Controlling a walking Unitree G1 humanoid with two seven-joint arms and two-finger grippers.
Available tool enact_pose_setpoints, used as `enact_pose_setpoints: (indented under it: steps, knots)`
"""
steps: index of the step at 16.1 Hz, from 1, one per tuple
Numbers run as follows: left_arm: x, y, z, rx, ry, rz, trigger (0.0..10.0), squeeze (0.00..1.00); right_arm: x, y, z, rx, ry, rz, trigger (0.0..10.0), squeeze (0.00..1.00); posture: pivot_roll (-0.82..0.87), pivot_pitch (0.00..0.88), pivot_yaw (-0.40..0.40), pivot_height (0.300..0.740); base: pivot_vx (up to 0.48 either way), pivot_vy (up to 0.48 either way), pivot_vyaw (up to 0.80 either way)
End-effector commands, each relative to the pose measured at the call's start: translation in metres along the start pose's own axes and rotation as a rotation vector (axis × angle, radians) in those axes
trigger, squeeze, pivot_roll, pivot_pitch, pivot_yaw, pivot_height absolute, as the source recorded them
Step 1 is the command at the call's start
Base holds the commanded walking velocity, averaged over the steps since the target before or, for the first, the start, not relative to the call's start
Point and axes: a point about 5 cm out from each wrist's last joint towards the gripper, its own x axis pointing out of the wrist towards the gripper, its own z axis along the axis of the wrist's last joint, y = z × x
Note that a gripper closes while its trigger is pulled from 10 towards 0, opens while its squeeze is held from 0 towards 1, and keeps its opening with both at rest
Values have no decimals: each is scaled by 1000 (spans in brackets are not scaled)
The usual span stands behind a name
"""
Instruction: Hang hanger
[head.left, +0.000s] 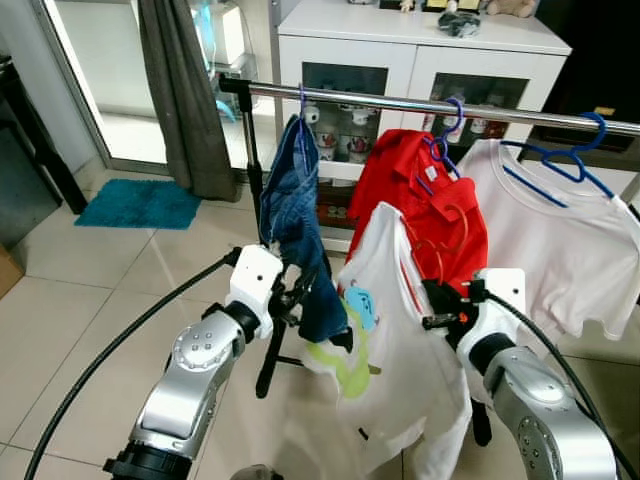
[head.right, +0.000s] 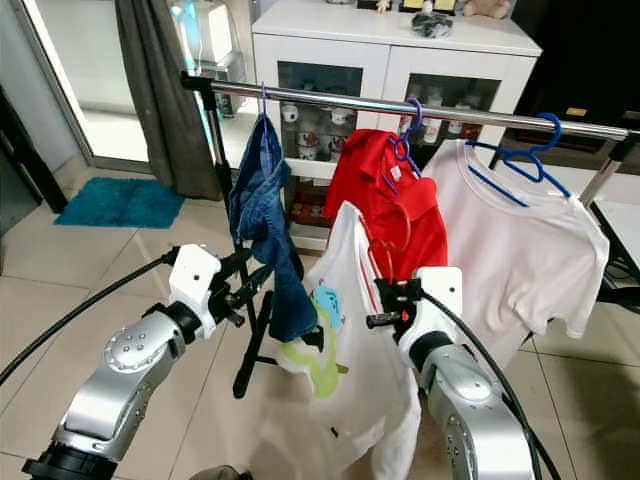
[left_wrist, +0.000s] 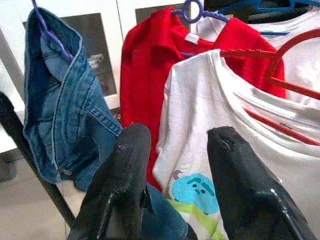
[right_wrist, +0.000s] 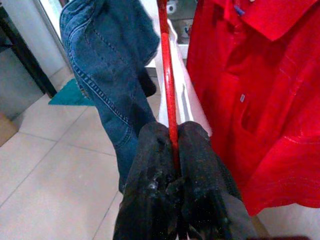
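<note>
Right gripper: fingers pressed together on the thin red hanger, clamped on its wire. The hanger carries a white T-shirt with a blue and green cartoon print, which hangs in front of me, below the rail.

Left gripper: fingers apart, nothing between them, held just beside the shirt's left edge and near the denim garment.

Rail: horizontal steel bar, above and ahead of both grippers. Already on it, from my left: denim, a red shirt on a purple hanger, a white shirt on a blue hanger.

Key relation: the held hanger's hook sits lower than the rail and nearer to me, in front of the red shirt. The right arm holds it, so it is the nearer one. My judgement: lift up and forward, aiming for the bare stretch between denim and red shirt.
</note>
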Motion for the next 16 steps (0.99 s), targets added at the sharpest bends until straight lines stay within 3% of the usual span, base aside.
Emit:
enact_pose_setpoints:
  steps: [1,12,14,15,16]
  knots:
    - [-3,2,1,11,2,10,10000,0,1,0,7,-6,-27,6,0,0,31,0,2,740,-277,0,0]
    - [4,1,3,8,-8,4,10000,0,4,-5,13,-37,-38,0,0,0,9,0,10,740,-276,0,0]
    - [8,1,3,-1,6,-3,10000,0,6,-2,18,-47,-58,24,0,0,10,0,13,740,0,0,0]
    - [11,-2,7,-54,-26,-54,10000,208,9,1,24,-58,-82,56,0,0,14,0,12,740,0,0,0]
    - [13,-3,13,-95,-71,-94,10000,1000,11,3,29,-69,-101,81,0,0,17,0,11,740,0,0,0]
